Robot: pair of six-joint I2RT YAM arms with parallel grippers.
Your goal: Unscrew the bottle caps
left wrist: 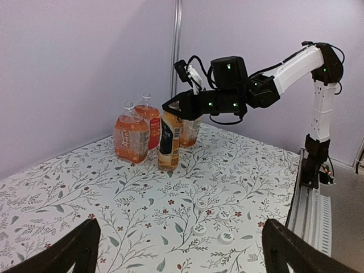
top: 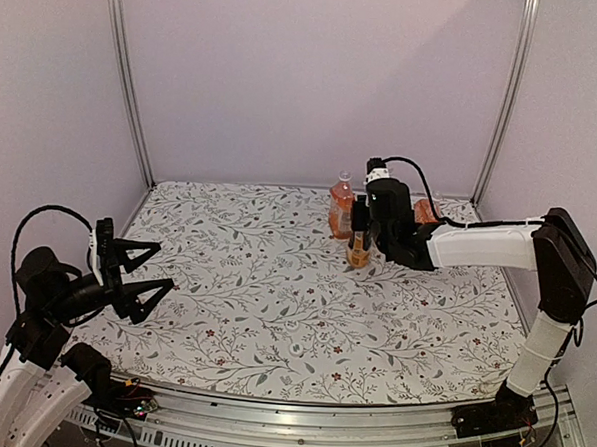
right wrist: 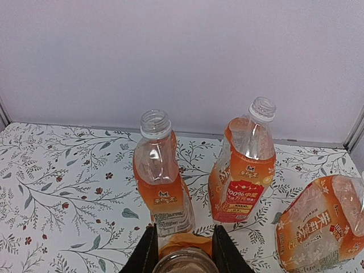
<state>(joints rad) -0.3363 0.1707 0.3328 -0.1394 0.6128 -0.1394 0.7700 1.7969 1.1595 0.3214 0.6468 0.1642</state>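
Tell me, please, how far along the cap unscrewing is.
Done: two bottles stand uncapped, and loose caps lie on the table. In hand: the right gripper is shut on the dark-labelled bottle at its top; whether its cap is on is unclear. Remaining: possibly the fourth bottle, its top hidden. The left gripper is open.

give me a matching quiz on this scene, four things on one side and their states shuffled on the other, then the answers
Things:
1. left hand
2. right hand
3. loose white caps
4. red-labelled bottle

States:
a. standing upright, neck open, no cap on it
b. closed around the top of the dark-labelled bottle
c. open wide, holding nothing
d. lying on the table, off any bottle

Pairs: 1-c, 2-b, 3-d, 4-a
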